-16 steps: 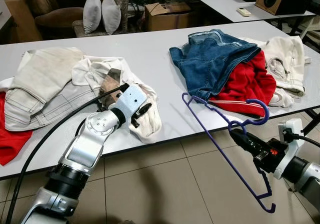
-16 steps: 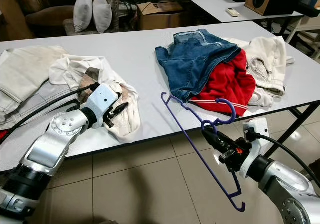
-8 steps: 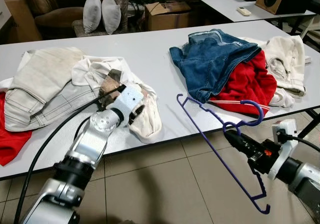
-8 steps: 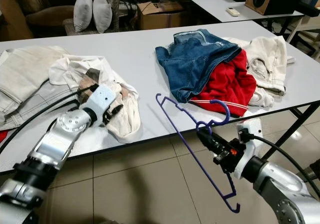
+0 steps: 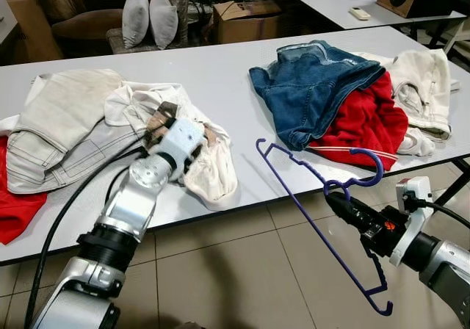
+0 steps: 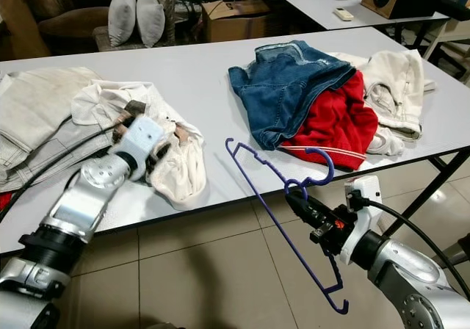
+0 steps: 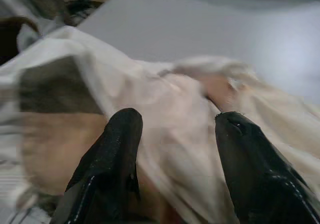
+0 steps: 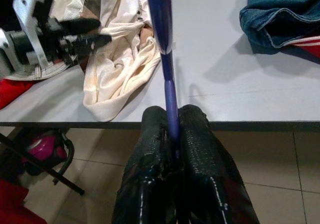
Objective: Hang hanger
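Purple plastic hanger (image 5: 320, 219) is clamped by its neck in the right gripper (image 5: 339, 202), off the bench (image 5: 220, 79) edge. Left gripper (image 7: 172, 144), fingers apart, hovers over a cream garment (image 5: 213, 169). Judging from this, nothing is hung yet.

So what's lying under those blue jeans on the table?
A red garment pokes out from under the blue jeans, itself overlapping a cream garment beside it. Whatever else sits beneath the jeans is covered.

The right gripper (image 5: 334, 199) is clamped on a purple hanger (image 5: 316, 219) just off the table (image 5: 220, 79) edge. The left gripper (image 5: 192, 156) hovers over a cream garment (image 5: 209, 169). Jeans (image 5: 312, 90) lie over red cloth (image 5: 367, 120).
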You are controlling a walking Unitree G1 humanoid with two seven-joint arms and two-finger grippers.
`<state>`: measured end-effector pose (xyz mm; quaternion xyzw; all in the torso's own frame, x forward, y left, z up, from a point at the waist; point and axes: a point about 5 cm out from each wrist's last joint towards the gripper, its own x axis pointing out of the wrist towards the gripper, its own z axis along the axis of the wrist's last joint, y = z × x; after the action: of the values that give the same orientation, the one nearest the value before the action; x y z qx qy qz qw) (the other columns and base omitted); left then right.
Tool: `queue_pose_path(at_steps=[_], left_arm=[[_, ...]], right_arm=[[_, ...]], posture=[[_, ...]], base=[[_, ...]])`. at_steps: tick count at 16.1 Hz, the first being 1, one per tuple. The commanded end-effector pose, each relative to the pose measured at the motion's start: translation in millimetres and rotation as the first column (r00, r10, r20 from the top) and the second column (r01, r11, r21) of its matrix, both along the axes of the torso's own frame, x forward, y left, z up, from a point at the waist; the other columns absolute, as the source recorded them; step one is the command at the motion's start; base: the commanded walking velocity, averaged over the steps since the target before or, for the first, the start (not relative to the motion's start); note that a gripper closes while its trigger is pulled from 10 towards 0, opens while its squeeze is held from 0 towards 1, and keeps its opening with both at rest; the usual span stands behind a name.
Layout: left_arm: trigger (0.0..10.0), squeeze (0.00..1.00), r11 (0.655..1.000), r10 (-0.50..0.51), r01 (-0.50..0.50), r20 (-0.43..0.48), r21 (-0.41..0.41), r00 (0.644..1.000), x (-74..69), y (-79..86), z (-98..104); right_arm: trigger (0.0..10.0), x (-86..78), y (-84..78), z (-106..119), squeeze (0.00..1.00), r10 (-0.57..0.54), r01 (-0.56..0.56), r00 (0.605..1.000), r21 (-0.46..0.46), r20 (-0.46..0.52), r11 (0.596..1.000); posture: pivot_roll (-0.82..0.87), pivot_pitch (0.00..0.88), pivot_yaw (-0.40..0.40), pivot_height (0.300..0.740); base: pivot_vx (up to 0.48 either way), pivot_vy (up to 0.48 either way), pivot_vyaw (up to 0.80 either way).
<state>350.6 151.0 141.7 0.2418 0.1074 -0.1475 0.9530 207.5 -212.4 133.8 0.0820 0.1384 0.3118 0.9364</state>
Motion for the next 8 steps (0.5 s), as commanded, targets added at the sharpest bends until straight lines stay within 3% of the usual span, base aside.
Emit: queue_pose_path(at_steps=[1, 3, 6, 8], left_arm=[[10.0, 0.00, 0.997, 0.049, -0.049, -0.011, -0.060, 0.999, 2.5, 3.5, 1.7], [10.0, 0.00, 0.989, 0.042, -0.053, -0.081, -0.138, 0.996, 0.7, 1.5, -4.6], [10.0, 0.00, 0.970, -0.053, 0.006, -0.186, -0.245, 0.981, -6.1, -13.2, -14.4], [10.0, 0.00, 0.974, -0.056, 0.008, -0.203, -0.227, 0.978, -7.2, -14.8, -18.8]], right_arm=[[10.0, -1.7, 2.3, 3.2, 0.00, 0.009, -0.008, 1.000, -0.007, 0.017, 1.000], [10.0, -1.6, 2.8, 2.5, 0.00, 0.011, -0.011, 1.000, -0.006, 0.016, 1.000], [10.0, -1.1, 3.0, 2.5, 0.00, 0.016, -0.016, 1.000, -0.008, 0.017, 1.000], [10.0, -1.3, 3.0, 1.9, 0.00, 0.018, -0.018, 1.000, -0.015, 0.015, 1.000]], posture=[[-0.10, 0.021, 0.050, 0.740], [-0.10, 0.019, 0.051, 0.740], [-0.10, 0.015, 0.053, 0.740], [-0.11, 0.010, 0.055, 0.740]], base=[[0.000, 0.000, 0.00], [0.000, 0.000, 0.00], [0.000, 0.000, 0.00], [0.000, 0.000, 0.00]])
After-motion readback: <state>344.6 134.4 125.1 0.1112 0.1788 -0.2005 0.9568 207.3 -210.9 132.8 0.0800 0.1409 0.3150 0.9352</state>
